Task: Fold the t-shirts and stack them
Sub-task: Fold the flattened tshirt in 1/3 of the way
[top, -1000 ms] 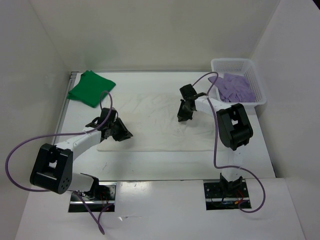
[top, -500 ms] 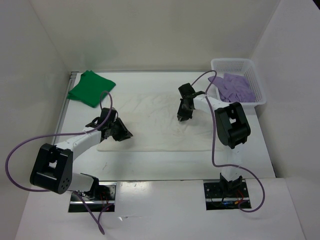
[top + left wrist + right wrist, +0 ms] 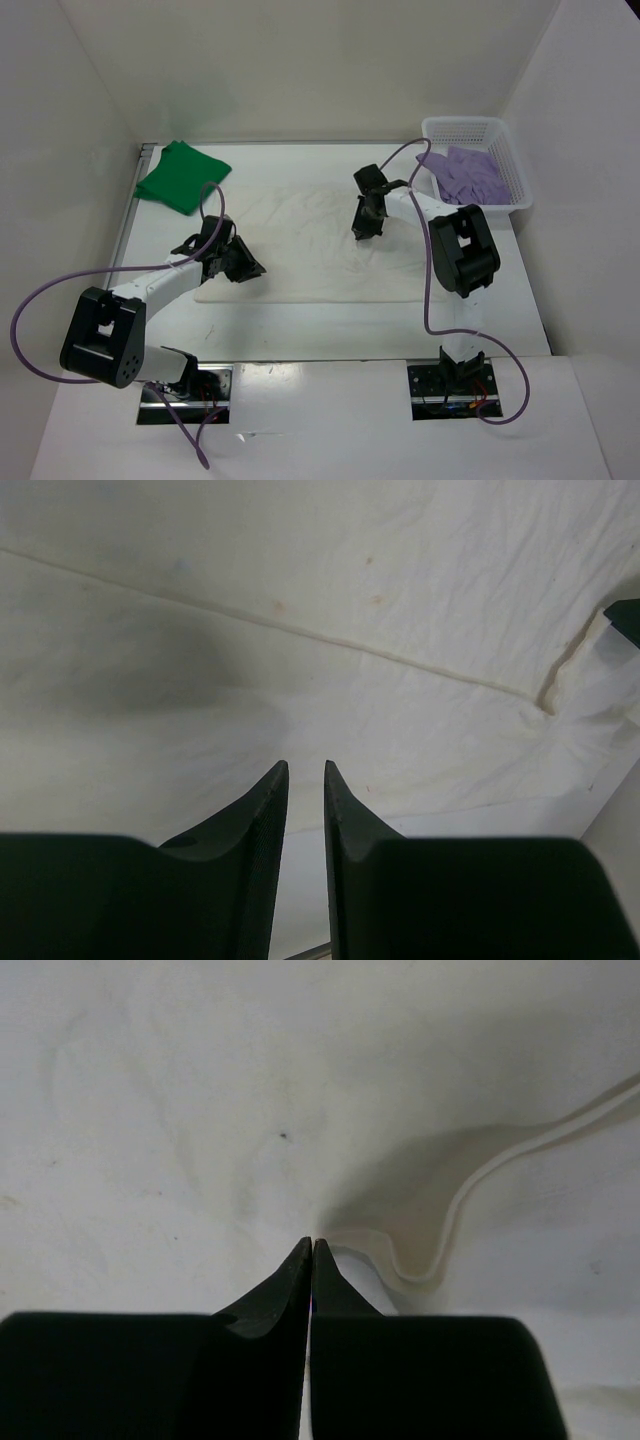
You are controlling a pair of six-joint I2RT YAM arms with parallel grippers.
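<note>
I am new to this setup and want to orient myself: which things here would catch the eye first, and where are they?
A big white t-shirt lies spread over the middle of the table. A bright green t-shirt sits folded at the far left corner, and a lavender t-shirt is heaped in the white basket at the far right.

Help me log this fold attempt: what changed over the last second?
The right gripper drifted slightly left and farther from the bases over the white shirt, and its jaws closed at a raised fold; whether cloth is pinched is unclear. The left gripper, green shirt, purple shirt and basket stayed put.
</note>
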